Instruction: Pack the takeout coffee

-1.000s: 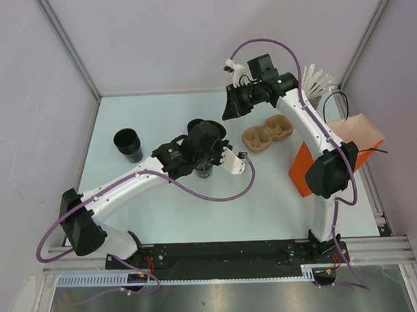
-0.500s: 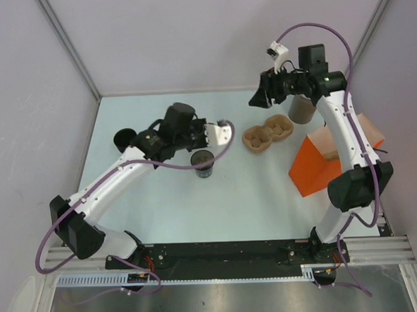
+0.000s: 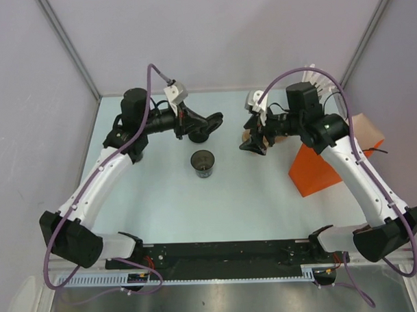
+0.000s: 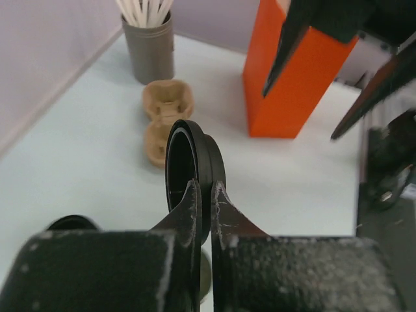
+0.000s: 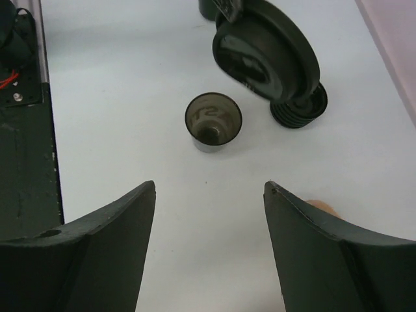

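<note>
While the left gripper [image 4: 203, 195] pinches the lid [image 4: 195, 172] on edge, the cup [image 3: 204, 163] stands uncovered on the desk [image 3: 162, 199] — just base-side of the lid. Right gripper [image 5: 210, 184] hangs open, empty, to the cup's right.

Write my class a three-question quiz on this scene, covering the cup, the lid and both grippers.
1. True or false: the lid sits on the cup.
2. What does the left gripper hold? A) the lid B) the cup C) nothing
3. Fill in: the right gripper has its jaws ____.
Key: 1 false, the cup stands uncovered on the table; 2 A, pinched by its rim; 3 open, holding nothing.
</note>
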`<state>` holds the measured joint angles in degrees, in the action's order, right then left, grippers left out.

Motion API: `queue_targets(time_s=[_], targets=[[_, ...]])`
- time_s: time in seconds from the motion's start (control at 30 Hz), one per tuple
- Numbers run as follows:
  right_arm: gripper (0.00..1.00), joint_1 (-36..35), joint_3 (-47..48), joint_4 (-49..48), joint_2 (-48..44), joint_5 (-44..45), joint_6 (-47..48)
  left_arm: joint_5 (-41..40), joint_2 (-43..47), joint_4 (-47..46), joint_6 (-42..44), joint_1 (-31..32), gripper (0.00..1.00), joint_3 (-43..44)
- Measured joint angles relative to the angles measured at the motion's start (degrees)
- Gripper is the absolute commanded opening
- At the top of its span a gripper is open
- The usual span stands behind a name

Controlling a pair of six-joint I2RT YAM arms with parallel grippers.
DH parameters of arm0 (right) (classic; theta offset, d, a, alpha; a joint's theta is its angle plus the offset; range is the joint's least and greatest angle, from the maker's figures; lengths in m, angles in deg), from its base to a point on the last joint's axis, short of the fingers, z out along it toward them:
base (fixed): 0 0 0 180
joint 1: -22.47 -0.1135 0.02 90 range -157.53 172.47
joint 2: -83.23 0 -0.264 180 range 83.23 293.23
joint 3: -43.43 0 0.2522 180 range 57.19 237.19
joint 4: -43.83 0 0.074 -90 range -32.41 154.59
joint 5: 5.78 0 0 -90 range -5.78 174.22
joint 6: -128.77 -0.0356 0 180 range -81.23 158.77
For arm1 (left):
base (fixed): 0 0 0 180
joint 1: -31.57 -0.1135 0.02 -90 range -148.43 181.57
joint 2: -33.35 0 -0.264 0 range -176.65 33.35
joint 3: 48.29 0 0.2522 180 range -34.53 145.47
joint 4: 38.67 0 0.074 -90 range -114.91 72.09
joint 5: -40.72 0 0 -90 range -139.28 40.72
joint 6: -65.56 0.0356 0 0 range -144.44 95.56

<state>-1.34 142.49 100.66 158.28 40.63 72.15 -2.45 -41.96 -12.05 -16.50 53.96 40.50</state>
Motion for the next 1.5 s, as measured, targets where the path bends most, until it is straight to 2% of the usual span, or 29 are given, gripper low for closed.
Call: queue_targets(time_s=[0.1, 0.23, 0.4, 0.57, 0.97, 1.2, 1.5], targets=[[0.66, -3.54, -0.37, -2.95, -0.39, 2.99, 0.07, 2.05, -0.85, -8.63, -14.45, -1.29, 0.0, -3.48], [0.64, -4.7, -0.59, -6.21, -0.39, 5.79, -1.01, 1.05, -2.29, -15.5, -27.54, -1.7, 0.0, -4.94], [0.63, -10.27, -0.59, -7.5, -0.31, 10.12, -0.37, -2.05, -2.27, -20.57, -39.76, -2.27, 0.0, -8.79], [0.63, -14.71, -0.57, -7.58, 0.63, 12.09, 0.42, -5.42, -2.38, -21.53, -47.45, -3.06, 0.0, -9.79], [0.6, -16.09, 1.4, -7.02, 4.92, 13.7, 1.64, -7.52, -2.4, -26.18, -60.17, -3.74, 0.0, -12.9], [0.6, -17.22, 6.1, -6.97, 8.9, 16.24, 1.86, -7.23, -2.47, -28.0, -62.88, -3.74, 0.0, -14.36], [0.56, -17.27, 6.14, -7.04, 9.25, 18.53, 2.27, -6.05, -2.47, -29.51, -64.48, -3.74, 0.0, -14.36]])
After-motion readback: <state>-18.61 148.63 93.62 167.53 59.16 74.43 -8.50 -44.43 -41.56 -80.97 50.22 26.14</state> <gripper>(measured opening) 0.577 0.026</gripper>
